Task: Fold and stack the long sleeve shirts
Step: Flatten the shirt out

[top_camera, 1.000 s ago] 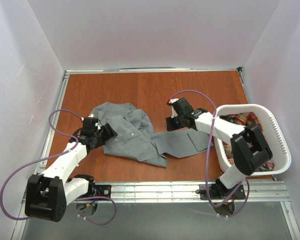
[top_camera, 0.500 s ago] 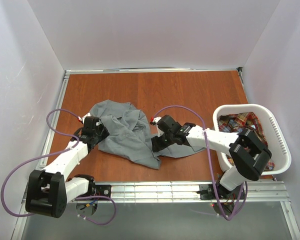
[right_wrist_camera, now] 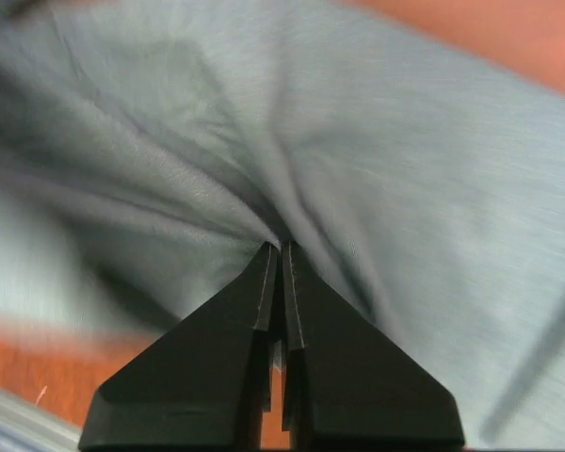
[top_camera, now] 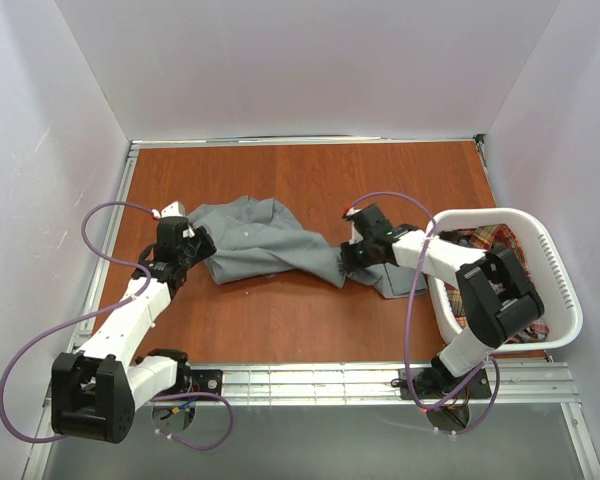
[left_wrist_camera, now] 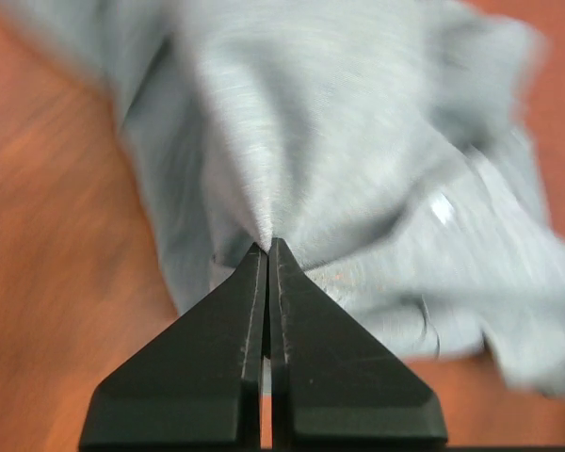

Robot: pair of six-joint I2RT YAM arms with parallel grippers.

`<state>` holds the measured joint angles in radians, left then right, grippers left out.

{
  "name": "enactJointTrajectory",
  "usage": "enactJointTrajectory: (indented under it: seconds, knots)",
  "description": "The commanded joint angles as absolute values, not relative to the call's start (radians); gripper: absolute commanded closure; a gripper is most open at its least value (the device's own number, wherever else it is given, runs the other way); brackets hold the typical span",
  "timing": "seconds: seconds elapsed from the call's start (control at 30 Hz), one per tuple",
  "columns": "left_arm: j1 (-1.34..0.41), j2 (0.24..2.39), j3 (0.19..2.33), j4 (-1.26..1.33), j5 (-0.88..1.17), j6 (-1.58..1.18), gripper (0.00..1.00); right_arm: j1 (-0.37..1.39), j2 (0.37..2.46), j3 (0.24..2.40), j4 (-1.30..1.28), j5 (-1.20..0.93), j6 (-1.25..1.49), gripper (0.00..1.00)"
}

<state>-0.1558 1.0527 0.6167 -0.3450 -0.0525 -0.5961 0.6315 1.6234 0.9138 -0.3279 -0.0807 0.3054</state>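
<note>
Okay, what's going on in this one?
Both arms have hold of the grey shirt. The left end effector is pinched shut on the cloth at its left end, and the right end effector is shut on the cloth nearer the white laundry basket. The shirt is bunched and drawn out between them over the table, not yet folded. The plaid shirt lies in the basket.
</note>
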Motion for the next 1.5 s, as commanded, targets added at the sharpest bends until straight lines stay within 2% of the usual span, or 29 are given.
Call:
enactJointTrajectory:
  seconds: [0.0,0.1,0.13,0.27,0.4,0.43,0.47,0.53,0.57,0.6,0.7,0.77,0.9,1.03,1.47]
  knots:
    - [-0.124,1.057,0.669,-0.192,0.088,-0.554,1.0,0.545,1.548,0.951,-0.391,0.033,0.268,0.99]
    - [-0.118,1.065,0.643,-0.017,0.264,-0.59,1.0,0.526,1.473,0.924,-0.394,0.051,0.264,0.99]
    - [-0.118,1.062,0.628,0.1,0.317,-0.606,1.0,0.526,1.448,0.91,-0.382,0.005,0.259,0.99]
    - [-0.118,0.987,0.508,0.279,0.4,-0.705,1.0,0.537,1.301,0.818,-0.292,-0.191,0.25,0.99]
    - [-0.118,0.757,0.407,0.08,0.212,-0.816,1.0,0.587,1.252,0.758,-0.325,-0.311,0.206,0.99]
    - [-0.118,0.702,0.397,-0.096,0.149,-0.833,0.97,0.598,1.249,0.744,-0.34,-0.333,0.192,0.98]
    - [-0.12,0.601,0.402,-0.191,0.014,-0.845,0.88,0.609,1.24,0.738,-0.357,-0.33,0.189,0.89]
    - [-0.135,0.534,0.437,-0.423,-0.136,-0.891,0.76,0.632,1.226,0.723,-0.405,-0.307,0.189,0.74]
    - [-0.135,0.508,0.446,-0.467,-0.208,-0.9,0.66,0.634,1.203,0.716,-0.413,-0.301,0.195,0.64]
    - [-0.135,0.479,0.455,-0.497,-0.227,-0.903,0.5,0.637,1.187,0.713,-0.414,-0.295,0.202,0.6]
    - [-0.137,0.536,0.538,-0.518,-0.169,-0.827,0.3,0.637,1.134,0.724,-0.414,-0.255,0.222,0.48]
    - [-0.143,0.612,0.633,-0.522,-0.105,-0.757,0.28,0.637,1.117,0.747,-0.41,-0.223,0.224,0.44]
    - [-0.17,0.852,0.793,-0.577,0.118,-0.661,0.21,0.635,1.144,0.781,-0.345,-0.261,0.239,0.44]
    - [-0.231,1.055,0.883,-0.624,0.085,-0.637,0.19,0.637,1.25,0.841,-0.259,-0.342,0.261,0.44]
    - [-0.272,1.085,0.721,-0.555,0.012,-0.653,0.2,0.675,1.71,1.054,-0.011,-0.46,0.281,0.44]
